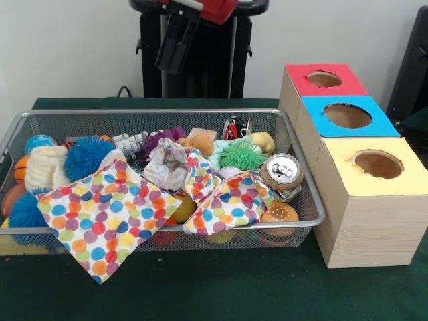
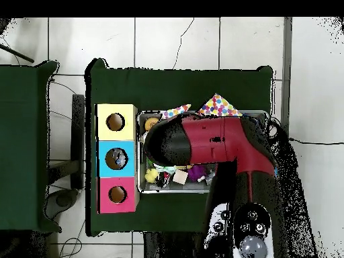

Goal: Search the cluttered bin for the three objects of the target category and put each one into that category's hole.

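Because the end effector (image 1: 175, 50) hangs high above the far rim of the bin (image 1: 304, 177), at about 12 o'clock from its centre, you have nothing in hand yet; it carries nothing, and its dark fingers are closed.

The three boxes sit in a row touching the bin's side at 3 o'clock in the front view, so each drop should be a short carry: red box (image 1: 301, 83) farthest, blue box (image 1: 314, 124) in the middle, yellow box (image 1: 408, 177) nearest, each with one round hole on top. Overhead, something already lies inside the blue box's hole.

Which category you are after is not shown, so the search is open.

- Dotted cloth (image 1: 100, 214) drapes over the near rim at 7 o'clock and hides whatever lies under it; expect to shift it.
- Soda can (image 1: 283, 172): tilted, silver top facing up, at the bin's 4 o'clock corner.
- Toy burger (image 1: 279, 214) just below the can, against the wire wall.
- Blue spiky ball (image 1: 85, 155) at 10 o'clock; green spiky ball (image 1: 242, 156) near centre-right.
- Crumpled paper (image 1: 167, 164) in the middle.
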Tool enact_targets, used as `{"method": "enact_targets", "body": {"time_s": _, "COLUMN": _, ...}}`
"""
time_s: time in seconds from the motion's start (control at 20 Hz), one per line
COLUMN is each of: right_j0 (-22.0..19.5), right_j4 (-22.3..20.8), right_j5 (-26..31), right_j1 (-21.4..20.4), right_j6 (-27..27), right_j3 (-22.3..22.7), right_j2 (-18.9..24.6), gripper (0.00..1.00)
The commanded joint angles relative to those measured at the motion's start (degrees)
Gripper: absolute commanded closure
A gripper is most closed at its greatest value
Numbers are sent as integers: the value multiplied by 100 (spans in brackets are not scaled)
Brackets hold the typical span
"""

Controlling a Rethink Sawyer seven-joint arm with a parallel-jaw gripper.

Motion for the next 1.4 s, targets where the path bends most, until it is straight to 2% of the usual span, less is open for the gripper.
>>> {"method": "enact_targets", "body": {"time_s": 0.05, "right_j0": 28, "right_j4": 75, "right_j5": -302, "right_j1": 325, "right_j6": 740, "right_j3": 711, "right_j2": -10, "gripper": 100}}
{"method": "enact_targets", "body": {"time_s": 0.55, "right_j0": -41, "right_j4": 160, "right_j5": -242, "right_j1": 300, "right_j6": 573, "right_j3": 729, "right_j2": 35, "gripper": 100}}
{"method": "enact_targets", "body": {"time_s": 0.7, "right_j0": -212, "right_j4": 283, "right_j5": -237, "right_j1": 328, "right_j6": 335, "right_j3": 806, "right_j2": 201, "gripper": 100}}
{"method": "enact_targets", "body": {"time_s": 0.8, "right_j0": -178, "right_j4": 129, "right_j5": 103, "right_j1": 416, "right_j6": -18, "right_j3": 654, "right_j2": 198, "gripper": 100}}
{"method": "enact_targets", "body": {"time_s": 1.0, "right_j0": -321, "right_j4": 145, "right_j5": 64, "right_j1": 512, "right_j6": -380, "right_j3": 524, "right_j2": 448, "gripper": 100}}
{"method": "enact_targets", "body": {"time_s": 1.4, "right_j0": -422, "right_j4": 162, "right_j5": -331, "right_j1": 630, "right_j6": -163, "right_j3": 369, "right_j2": 605, "gripper": 100}}
